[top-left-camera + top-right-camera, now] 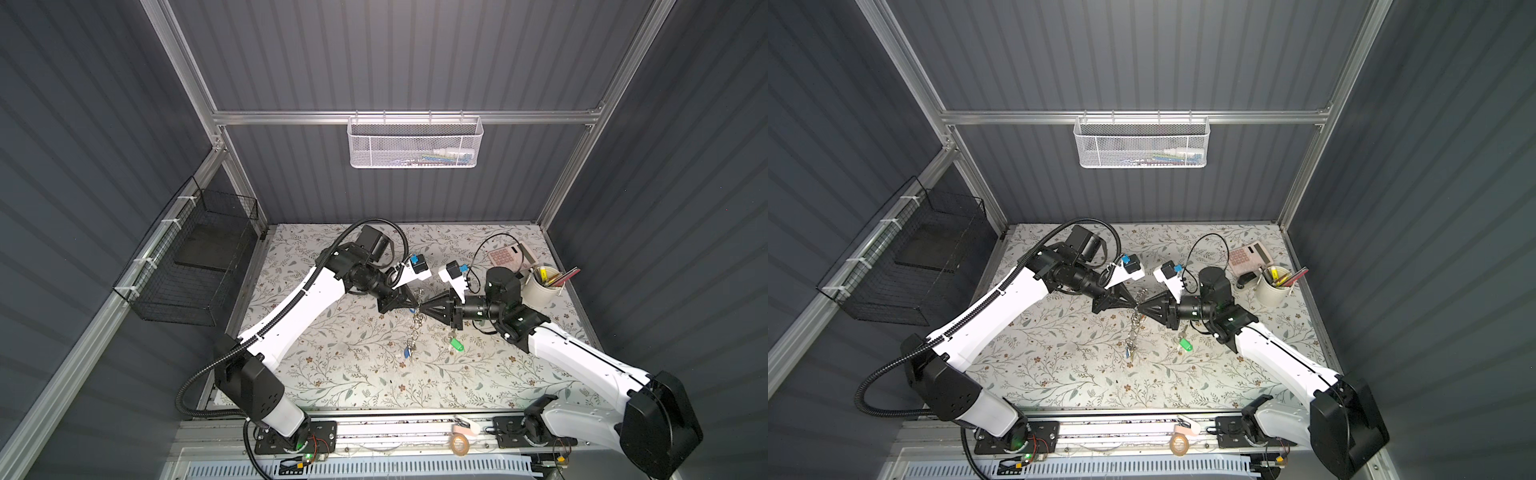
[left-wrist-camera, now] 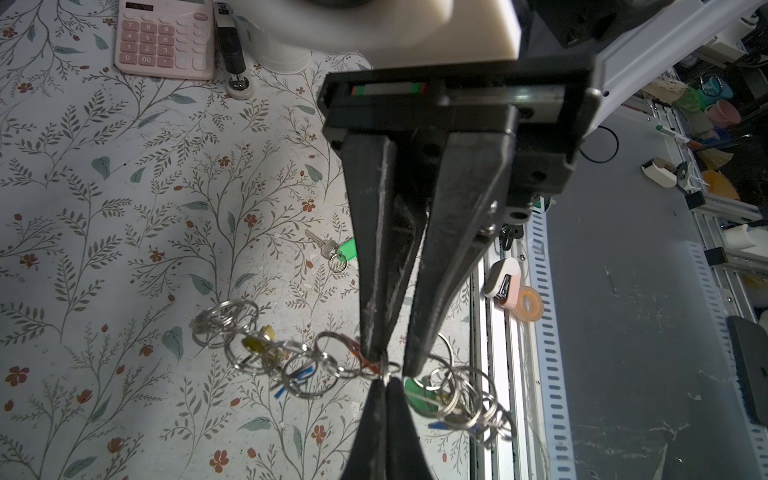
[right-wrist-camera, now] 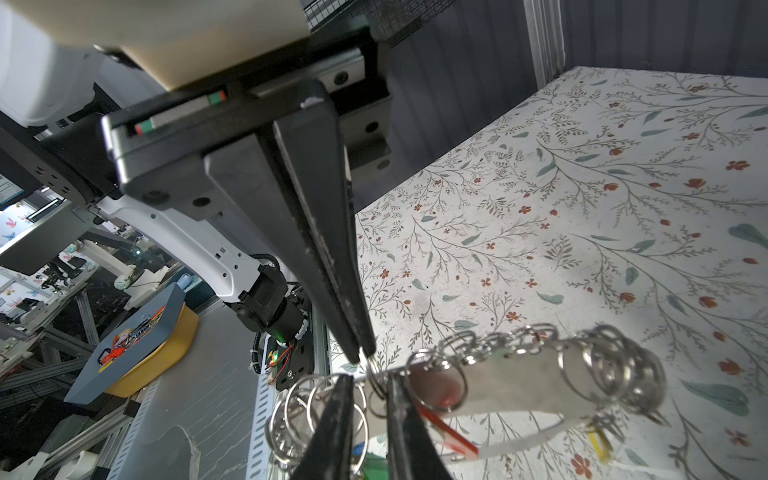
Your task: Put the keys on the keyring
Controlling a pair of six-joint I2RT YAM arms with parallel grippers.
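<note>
The keys [image 1: 456, 344] [image 1: 1185, 344] [image 2: 338, 251], silver with a green tag, lie flat on the floral mat, held by nothing. The keyring [image 1: 415, 328] [image 1: 1134, 328] [image 2: 291, 365] [image 3: 519, 365] hangs above the mat as a chain of silver rings with blue, yellow and red tags. My left gripper [image 1: 417, 309] [image 1: 1136, 306] [image 2: 384, 380] [image 3: 365, 353] is shut on its wire loop. My right gripper [image 1: 422, 309] [image 1: 1141, 307] [image 2: 392, 365] [image 3: 370, 380] meets it tip to tip. Its jaws stand slightly apart, straddling the loop and a small ring.
A pink calculator [image 1: 509, 254], a stapler [image 2: 232, 54] and a white cup of pens [image 1: 540, 286] stand at the back right. A black wire basket [image 1: 195, 266] hangs on the left wall and a white mesh basket [image 1: 415, 141] on the back wall. A tape roll [image 1: 459, 444] lies on the front rail.
</note>
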